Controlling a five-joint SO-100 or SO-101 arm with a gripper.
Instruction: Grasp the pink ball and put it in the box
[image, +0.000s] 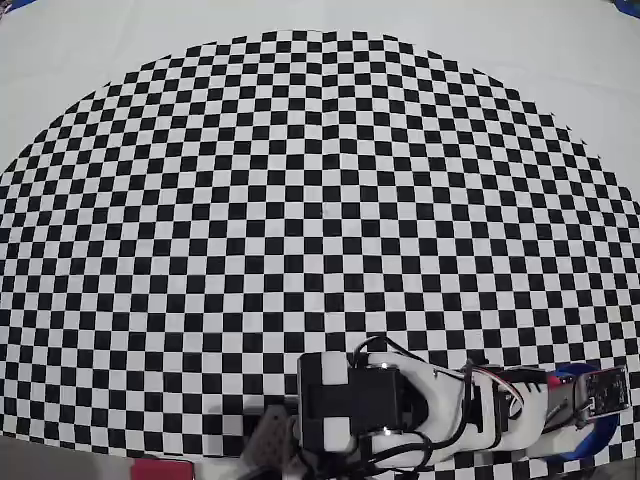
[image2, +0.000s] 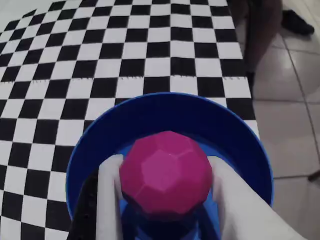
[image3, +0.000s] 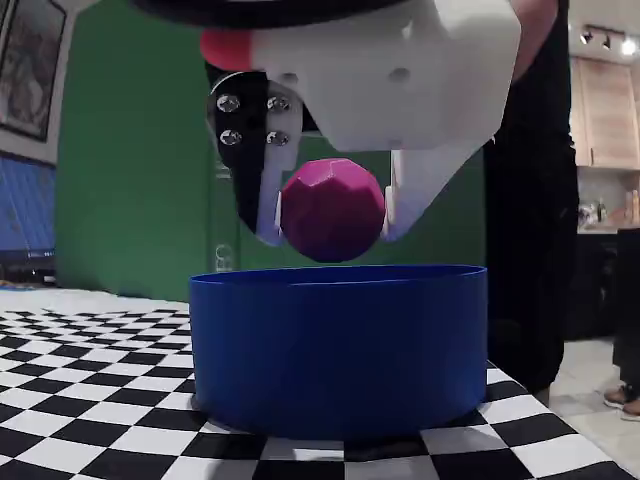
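Magenta, faceted, the pink ball (image3: 333, 210) sits clamped between my gripper's (image3: 332, 222) white fingers (image2: 109, 190), hanging just above the blue box (image3: 338, 350), inside its rim. I'd lower slightly, then part the fingers gently so it drops without bouncing out.

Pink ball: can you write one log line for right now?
gripper: shut on pink ball | ball: held above blue box, not touching | release: not yet
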